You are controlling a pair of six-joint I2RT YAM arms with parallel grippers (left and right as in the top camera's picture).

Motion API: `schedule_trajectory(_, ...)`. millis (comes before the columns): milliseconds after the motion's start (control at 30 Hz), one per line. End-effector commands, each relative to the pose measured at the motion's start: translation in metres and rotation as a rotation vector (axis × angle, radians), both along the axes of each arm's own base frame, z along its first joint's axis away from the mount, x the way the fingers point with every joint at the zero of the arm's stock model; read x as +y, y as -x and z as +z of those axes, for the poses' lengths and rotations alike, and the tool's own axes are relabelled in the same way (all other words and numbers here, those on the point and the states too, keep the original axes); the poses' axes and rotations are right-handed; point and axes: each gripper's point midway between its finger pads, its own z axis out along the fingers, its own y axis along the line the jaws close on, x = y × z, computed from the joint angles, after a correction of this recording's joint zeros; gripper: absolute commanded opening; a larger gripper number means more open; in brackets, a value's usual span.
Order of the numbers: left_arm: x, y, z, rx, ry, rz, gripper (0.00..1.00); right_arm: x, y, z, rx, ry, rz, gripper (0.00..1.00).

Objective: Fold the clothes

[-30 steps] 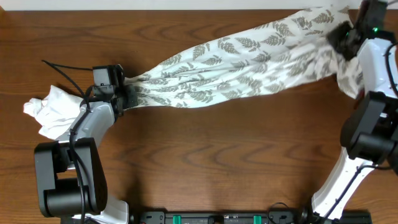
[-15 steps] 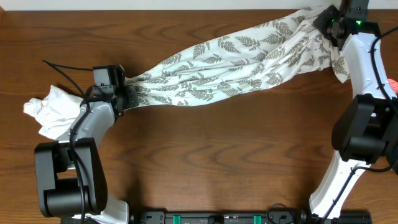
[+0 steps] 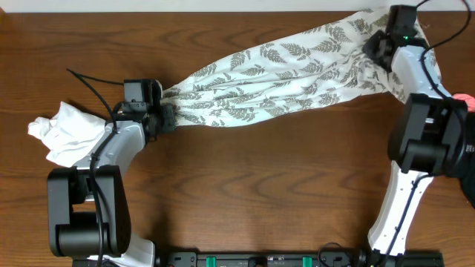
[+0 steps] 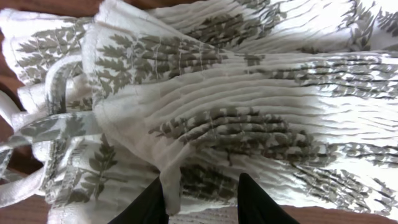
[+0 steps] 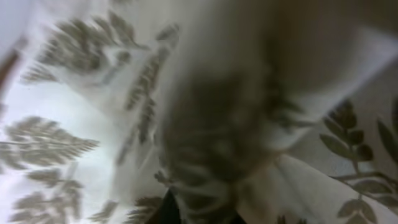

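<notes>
Overhead: fern-print garment (image 3: 282,70) lies stretched in a long band across the far half of the table (image 3: 260,185). Left gripper (image 3: 165,117) sits at its bunched left end, right gripper (image 3: 375,44) at its far right end. 1 crumpled white garment (image 3: 63,133) lies at the left edge, apart from the band.

Left wrist: 2 fingers (image 4: 149,202) stand partly apart, with a pleated fold between them.

Right wrist: blurred; jaws closed on bunched fern cloth.

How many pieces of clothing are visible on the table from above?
2. The fern-print garment stretches across the far side of the table; the plain white garment lies crumpled near the left edge. More may be hidden outside the view.
</notes>
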Motion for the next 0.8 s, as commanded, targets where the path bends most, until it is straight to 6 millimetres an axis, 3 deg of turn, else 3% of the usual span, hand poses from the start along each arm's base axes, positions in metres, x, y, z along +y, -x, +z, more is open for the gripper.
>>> schedule_trajectory(0, -0.001, -0.006, 0.003, -0.01, 0.005, -0.007, 0.36, -0.008, -0.002, 0.007, -0.008, 0.041, 0.013, 0.11)
schedule_trajectory(133, -0.001, -0.008, 0.0, -0.013, 0.005, -0.007, 0.37, -0.022, 0.006, 0.003, 0.033, 0.082, 0.046, 0.32)
schedule_trajectory(333, -0.003, -0.002, -0.025, 0.051, 0.01, -0.009, 0.37, -0.031, 0.037, -0.028, 0.195, 0.1, 0.119, 0.24)
schedule_trajectory(500, -0.003, 0.001, -0.031, 0.074, 0.011, -0.009, 0.37, -0.019, 0.071, -0.054, 0.357, 0.072, 0.179, 0.33)
schedule_trajectory(567, -0.003, 0.002, -0.029, 0.074, 0.011, -0.009, 0.42, -0.012, 0.085, -0.06, 0.418, 0.057, 0.192, 0.33)
schedule_trajectory(767, -0.003, 0.006, 0.002, 0.037, 0.01, -0.009, 0.51, 0.02, 0.13, -0.065, 0.618, 0.017, 0.256, 0.32)
